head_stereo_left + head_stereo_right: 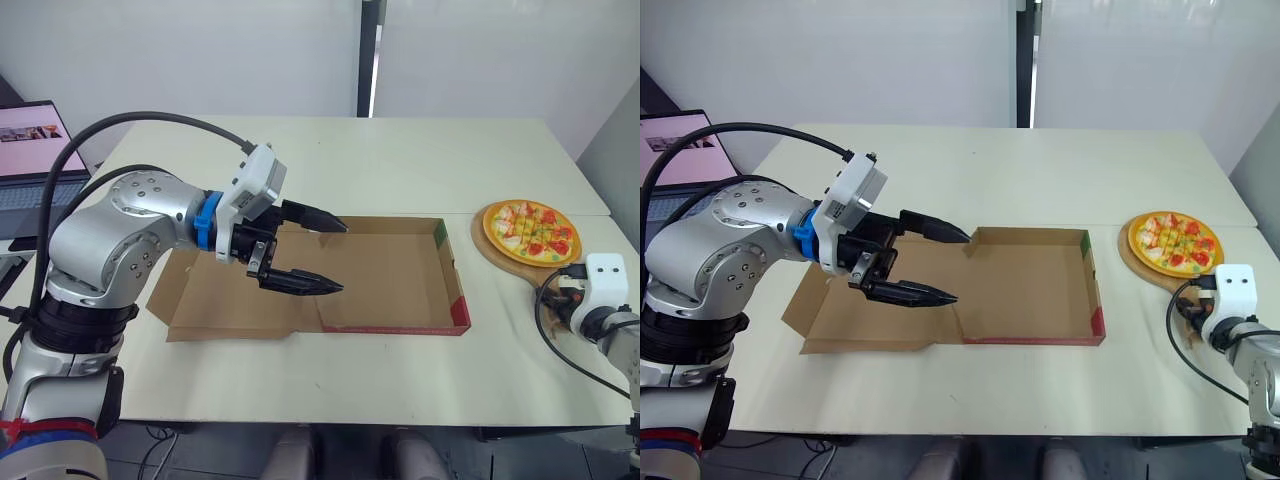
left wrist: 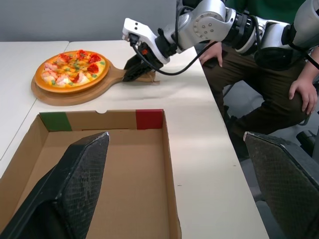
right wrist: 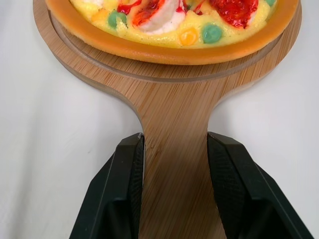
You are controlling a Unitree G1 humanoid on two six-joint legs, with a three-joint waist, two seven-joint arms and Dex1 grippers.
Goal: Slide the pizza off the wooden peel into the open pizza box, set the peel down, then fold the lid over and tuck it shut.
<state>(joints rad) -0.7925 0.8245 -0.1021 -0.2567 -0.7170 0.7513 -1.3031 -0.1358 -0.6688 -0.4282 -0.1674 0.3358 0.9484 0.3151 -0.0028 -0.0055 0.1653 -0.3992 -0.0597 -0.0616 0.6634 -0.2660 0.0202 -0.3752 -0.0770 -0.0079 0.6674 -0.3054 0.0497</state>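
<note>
Well, at the far left a laptop (image 1: 30, 170) sits off the table (image 1: 330, 400). Next comes the left gripper (image 1: 342, 258), which hangs over the left part of the open box (image 1: 390, 275), above where the flat lid (image 1: 230, 310) joins the tray. Its fingers are spread wide and carry nothing. The box lies in the middle of the table with its tray bare.

To the right, well apart from the box, the pizza (image 1: 532, 230) rests on the wooden peel (image 3: 174, 99). The right gripper (image 3: 175, 139) has its two fingers (image 3: 124, 184) closed on the peel's handle, one against each edge. Whether the peel is off the table yet is hard to tell, though it looks to be lying flat.

The step in hand, I judge, is the first one: taking up the peel. The next move calls for a level lift, a carry leftward to the box, then a tilt so the pizza slides into the tray. The left gripper would do well to clear the way.
</note>
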